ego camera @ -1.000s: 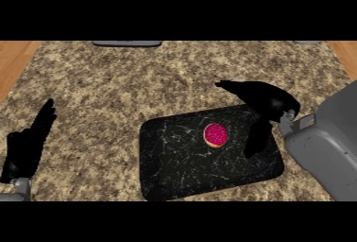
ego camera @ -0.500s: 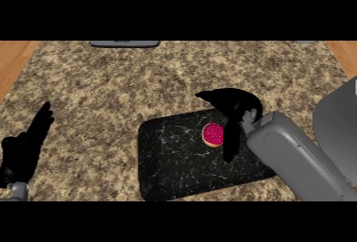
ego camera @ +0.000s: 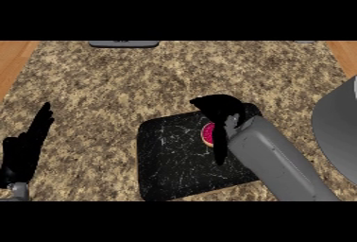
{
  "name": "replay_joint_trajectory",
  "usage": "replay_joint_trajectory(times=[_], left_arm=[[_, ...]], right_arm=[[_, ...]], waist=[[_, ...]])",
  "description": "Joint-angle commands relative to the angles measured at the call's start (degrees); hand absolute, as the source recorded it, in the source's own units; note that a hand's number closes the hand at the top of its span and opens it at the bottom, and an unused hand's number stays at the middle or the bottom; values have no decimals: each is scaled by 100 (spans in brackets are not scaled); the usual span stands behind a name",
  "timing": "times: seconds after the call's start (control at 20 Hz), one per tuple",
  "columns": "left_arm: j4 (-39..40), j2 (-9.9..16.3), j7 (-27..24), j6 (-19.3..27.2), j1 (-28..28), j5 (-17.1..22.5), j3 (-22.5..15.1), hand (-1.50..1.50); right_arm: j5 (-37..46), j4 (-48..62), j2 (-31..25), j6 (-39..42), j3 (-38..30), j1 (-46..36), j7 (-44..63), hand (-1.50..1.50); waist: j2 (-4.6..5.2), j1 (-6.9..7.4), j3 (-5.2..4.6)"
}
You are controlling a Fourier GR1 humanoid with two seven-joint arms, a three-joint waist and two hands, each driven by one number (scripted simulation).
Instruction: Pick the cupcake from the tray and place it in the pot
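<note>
R hand curls over pink cupcake on black tray, mostly hiding it. L hand rests open at left edge, fingers up. Grey robot arm at right edge

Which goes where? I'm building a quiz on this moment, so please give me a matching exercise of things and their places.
Things:
1. cupcake
2. tray
3. left hand
4. right arm

Places:
A. view's right edge
B. open, resting at view's left edge
C. on the tray, mostly hidden under the right hand
D. on the counter, middle of view

Pairs: 1-C, 2-D, 3-B, 4-A
</note>
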Motion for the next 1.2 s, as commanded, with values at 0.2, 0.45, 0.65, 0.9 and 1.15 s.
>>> replay_joint_trajectory(times=[0.2, 0.45, 0.65, 0.9, 1.15], left_arm=[[93, -364, -40, 71, -86, -443, -57, 0], [238, -304, -189, -173, 39, -342, 277, 0], [-225, -547, -28, -58, 273, -572, 46, 0], [-275, -333, 59, -472, 178, -377, 494, 0], [-442, -398, 236, -439, 112, -499, 472, 0]], right_arm=[[669, 654, 493, 164, -303, -77, -102, -150], [1217, 428, 507, -92, -86, 536, -441, -150], [1545, 1749, 681, -350, -384, -75, -1076, -150], [1848, 1323, 654, -78, -516, 320, -1124, -150], [2169, 1876, 625, -150, -386, -37, -1976, 150]], waist=[[4, -8, 0], [2, -20, 0], [14, 39, 2], [2, 4, 1], [8, 23, 2]])
